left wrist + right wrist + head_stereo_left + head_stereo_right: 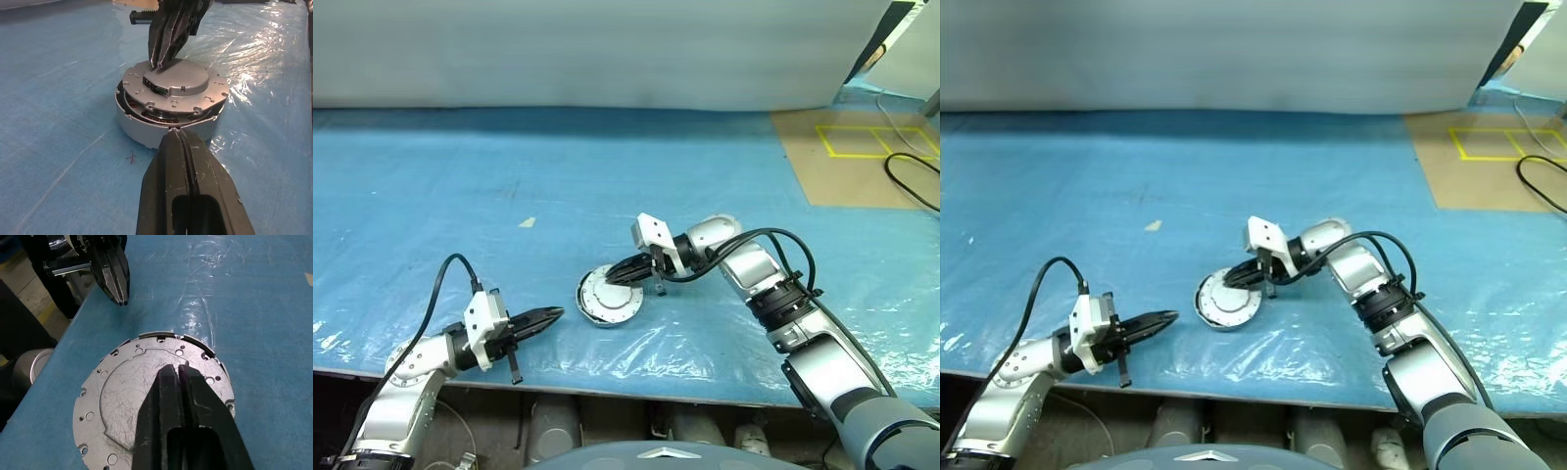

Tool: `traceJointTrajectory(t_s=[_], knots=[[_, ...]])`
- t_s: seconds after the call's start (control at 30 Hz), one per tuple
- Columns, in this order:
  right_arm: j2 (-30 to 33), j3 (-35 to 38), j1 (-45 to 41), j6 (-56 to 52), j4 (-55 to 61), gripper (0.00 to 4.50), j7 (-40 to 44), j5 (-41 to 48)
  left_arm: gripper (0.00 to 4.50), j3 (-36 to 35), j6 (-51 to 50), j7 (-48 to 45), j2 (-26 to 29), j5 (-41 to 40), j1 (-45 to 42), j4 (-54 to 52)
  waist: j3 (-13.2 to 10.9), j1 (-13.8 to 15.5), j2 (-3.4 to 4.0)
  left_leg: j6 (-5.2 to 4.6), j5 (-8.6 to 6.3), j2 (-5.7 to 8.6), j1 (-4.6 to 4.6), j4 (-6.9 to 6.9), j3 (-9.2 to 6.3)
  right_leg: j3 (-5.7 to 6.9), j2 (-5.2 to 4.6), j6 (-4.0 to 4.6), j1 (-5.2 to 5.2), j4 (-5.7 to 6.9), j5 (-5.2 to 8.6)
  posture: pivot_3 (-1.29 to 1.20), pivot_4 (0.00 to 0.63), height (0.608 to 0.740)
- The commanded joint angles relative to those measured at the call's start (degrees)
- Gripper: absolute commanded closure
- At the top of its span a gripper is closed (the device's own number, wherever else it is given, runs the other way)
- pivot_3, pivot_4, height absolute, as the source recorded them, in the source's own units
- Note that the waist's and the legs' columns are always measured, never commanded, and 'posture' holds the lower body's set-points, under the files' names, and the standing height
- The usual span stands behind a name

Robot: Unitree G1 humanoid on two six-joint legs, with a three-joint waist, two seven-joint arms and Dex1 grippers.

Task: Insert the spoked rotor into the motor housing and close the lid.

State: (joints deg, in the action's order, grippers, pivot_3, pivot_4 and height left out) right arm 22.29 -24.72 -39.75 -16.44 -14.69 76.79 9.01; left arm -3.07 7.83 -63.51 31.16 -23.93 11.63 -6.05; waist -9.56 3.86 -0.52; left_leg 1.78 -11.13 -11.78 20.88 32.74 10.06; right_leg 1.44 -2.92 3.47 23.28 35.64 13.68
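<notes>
One motor housing (609,296) with one lid (177,88) on the blue worktop (460,196) — two grippers, left (546,316) and right (619,275), both closed, empty

Lid (175,88) on motor housing (142,132), between both hands.

The blue plastic-covered bench (460,176) is viewed from above by both head eyes. The round silver lidded motor housing (168,105) is framed closely, from opposite sides, by each wrist camera.
</notes>
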Motion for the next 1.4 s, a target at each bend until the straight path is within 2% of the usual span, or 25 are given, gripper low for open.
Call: traceJointTrajectory(t_s=[0.03, 0.27, 0.3, 0.4, 0.67, 0.93, 1.4], knots=[[0.15, 1.55, -1.55, -0.78, 2.66, 4.48, 0.61, 1.19, 4.50, -0.05, 1.58, -0.30, -0.28, -0.40, -0.21, -0.19, 0.00, 0.02, 0.00, 0.00, 0.00, 0.00, 0.00, 0.00, 0.00, 0.00, 0.00, 0.00, 0.00, 0.00, 0.00, 0.00, 0.150, 0.740], [2.26, 3.31, -0.31, -1.96, 5.98, 4.48, 1.26, 2.52, 4.50, 1.10, -0.29, 1.53, -0.36, -0.23, -0.67, -2.83, 0.00, 0.07, 0.00, 0.00, 0.00, 0.00, 0.00, 0.02, 0.00, 0.00, 0.00, 0.00, -0.01, 0.03, 0.00, 0.00, 0.150, 0.740], [2.29, 3.91, -0.25, -1.84, 6.15, 4.10, 0.88, 2.79, 4.50, 1.14, -0.67, 1.76, -0.23, -0.34, -0.81, -3.21, 0.00, 0.06, 0.00, 0.00, 0.00, 0.00, -0.01, 0.02, 0.00, 0.00, -0.01, 0.00, -0.01, 0.03, 0.00, 0.00, 0.150, 0.740], [3.16, 4.70, 0.24, -2.23, 7.05, 3.33, 0.85, 3.14, 4.50, 0.97, -1.99, 2.31, 0.27, -0.72, -1.04, -4.53, 0.00, 0.05, 0.00, 0.00, 0.00, -0.01, -0.02, 0.02, 0.00, 0.00, 0.00, 0.00, -0.01, 0.05, 0.00, 0.00, 0.150, 0.740], [4.19, 2.20, 4.25, -6.61, 12.87, 0.66, 1.31, 3.49, 4.50, -0.92, -7.86, 3.41, 2.68, -3.65, -1.19, -9.75, 0.00, 0.01, 0.00, 0.00, 0.00, 0.00, -0.02, 0.01, 0.00, 0.00, 0.00, 0.00, 0.00, 0.04, 0.00, 0.00, 0.150, 0.740], [2.16, 1.48, 5.23, -3.96, 11.08, 0.66, -2.45, 1.36, 4.50, -0.50, -8.88, 3.91, 3.43, -3.53, -2.07, -10.03, 0.00, 0.01, 0.00, 0.02, 0.01, 0.01, -0.08, 0.02, -0.01, -0.02, 0.00, 0.00, -0.03, 0.05, 0.00, 0.00, 0.150, 0.740], [2.49, -0.96, 6.89, 1.27, 7.59, 0.66, -2.95, -2.27, 4.50, -0.36, -8.12, 3.78, 2.38, -2.94, -2.18, -8.36, 0.00, -0.02, 0.00, 0.04, 0.02, 0.00, -0.11, 0.02, 0.00, -0.03, 0.00, 0.00, -0.04, 0.05, 0.00, 0.00, 0.150, 0.740]])
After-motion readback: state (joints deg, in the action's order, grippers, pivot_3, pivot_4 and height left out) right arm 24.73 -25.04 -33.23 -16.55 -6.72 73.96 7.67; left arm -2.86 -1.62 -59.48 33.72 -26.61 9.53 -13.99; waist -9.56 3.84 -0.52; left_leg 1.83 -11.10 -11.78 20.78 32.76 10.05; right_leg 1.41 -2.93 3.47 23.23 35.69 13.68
